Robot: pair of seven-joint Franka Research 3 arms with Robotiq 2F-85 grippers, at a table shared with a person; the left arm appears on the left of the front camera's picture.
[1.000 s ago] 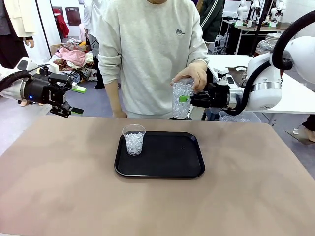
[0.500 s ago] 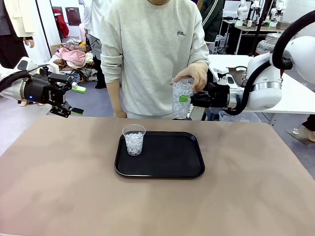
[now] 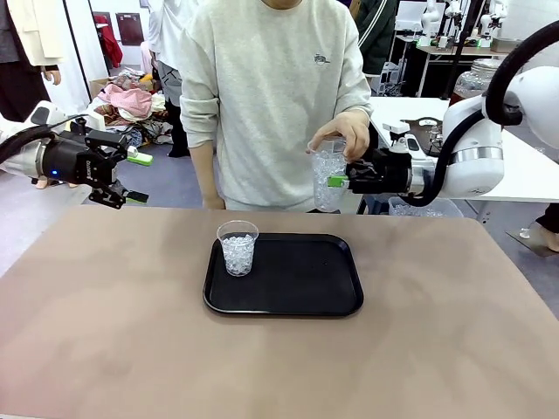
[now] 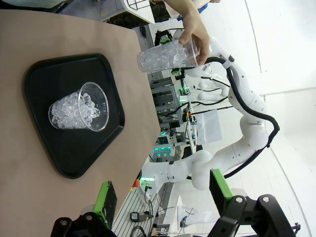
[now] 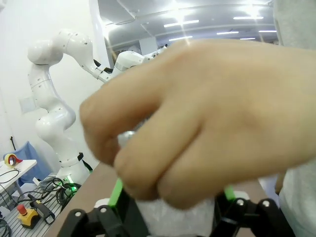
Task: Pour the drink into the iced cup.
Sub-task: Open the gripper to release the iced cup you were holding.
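At the far edge of a tan, matte table (image 3: pixel 105 332), front view: a person's hand (image 3: pixel 342 133) grips the rim of the held cup (image 3: pixel 328 179). It's a clear, tapered plastic tumbler packed w/ white ice cubes, upright, in the air above the table's far side. The right gripper (image 3: pixel 337 181) reaches in from picture right, level w/ the cup's middle; one green pad shows at the cup's side. Centre of table: a black, glossy, round-cornered rectangular tray (image 3: pixel 297 288). On its left part stands the tray cup (image 3: pixel 238 249), a shorter clear tumbler also full of ice, upright. Tray cup & held cup are well apart. The left gripper (image 3: pixel 137 179) hangs off the table's far left, jaws wide, empty.

Left wrist view, rolled sideways: the left gripper (image 4: pixel 162 195) has its jaws wide apart, nothing btwn them. Beyond lies the tray (image 4: pixel 74 153) w/ the tray cup (image 4: pixel 79 112), its cubes chunky & frosted. Farther off is the held cup (image 4: pixel 165 55) under the hand (image 4: pixel 192 29), w/ the white right arm (image 4: pixel 247 113) behind it.

Right wrist view: the hand (image 5: pixel 197 123), blurred & very close, blocks most of the held cup (image 5: pixel 173 217). An icy white patch shows low btwn the green pads (image 5: pixel 116 191). The right gripper (image 5: pixel 173 195) has its jaws wide, one on each side of the cup; can't tell whether they press it.
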